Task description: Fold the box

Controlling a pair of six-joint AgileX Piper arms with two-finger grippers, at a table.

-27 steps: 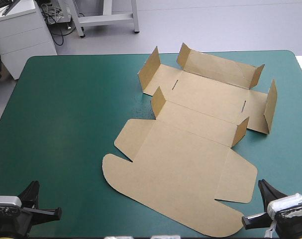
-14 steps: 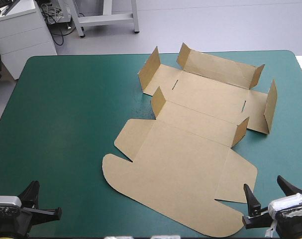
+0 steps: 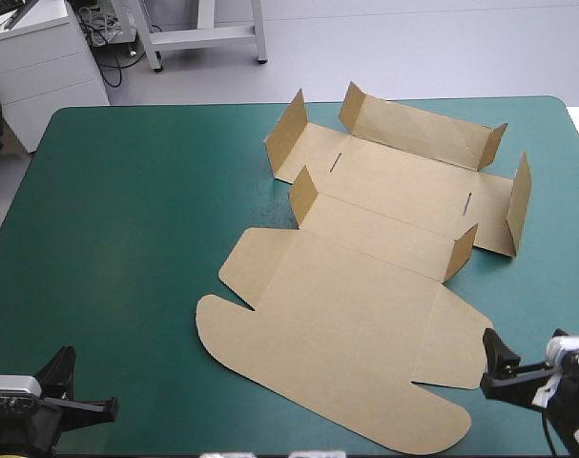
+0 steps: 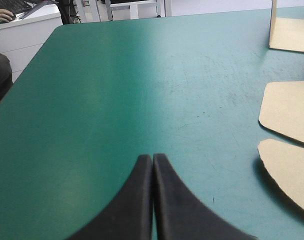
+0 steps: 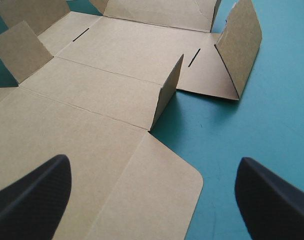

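Observation:
The brown box [image 3: 365, 286] lies as a cut sheet right of the table's middle. Its big lid panel is flat toward the near edge, and several small flaps stand raised on the far half. My right gripper [image 3: 523, 336] is open at the sheet's near right corner. In the right wrist view this gripper [image 5: 154, 160] has one finger over the big lid panel [image 5: 157, 200] and the other over the teal-green cover. My left gripper [image 3: 64, 355] is shut at the near left corner, far from the box. Its tips [image 4: 152, 156] meet over bare cover, with the lid's rounded tabs [image 4: 292, 170] off to the side.
The teal-green cover [image 3: 127, 229] stretches wide on the left of the sheet. A raised side flap [image 5: 242, 45] stands ahead of my right gripper. A white cabinet [image 3: 41, 67] stands beyond the table's far left corner.
My right gripper went from shut to open and moved forward to the sheet's near right corner. The left gripper and the box stayed where they were.

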